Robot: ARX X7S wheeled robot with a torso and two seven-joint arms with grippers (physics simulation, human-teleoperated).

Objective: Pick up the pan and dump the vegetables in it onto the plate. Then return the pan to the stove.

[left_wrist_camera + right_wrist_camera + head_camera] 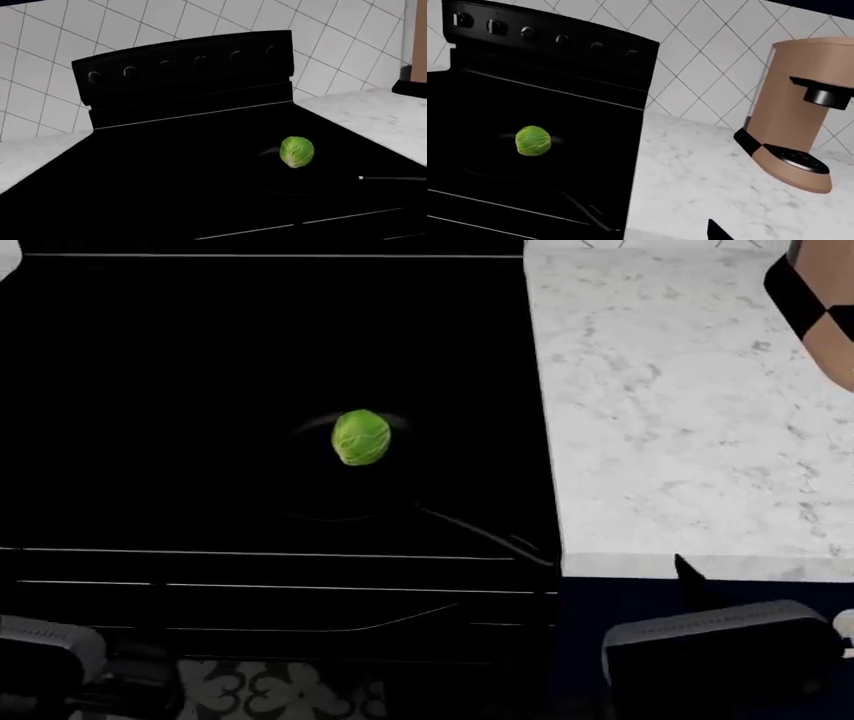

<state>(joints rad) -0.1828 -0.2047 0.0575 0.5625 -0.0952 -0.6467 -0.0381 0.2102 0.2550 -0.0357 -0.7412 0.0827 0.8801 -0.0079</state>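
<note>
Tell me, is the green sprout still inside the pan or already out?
Inside. The sprout lies within the pan on the stove.

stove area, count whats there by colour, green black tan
green: 1, the sprout
black: 2, the pan under it and the stove
tan: 1, the coffee machine on the marble counter
total: 4
</note>
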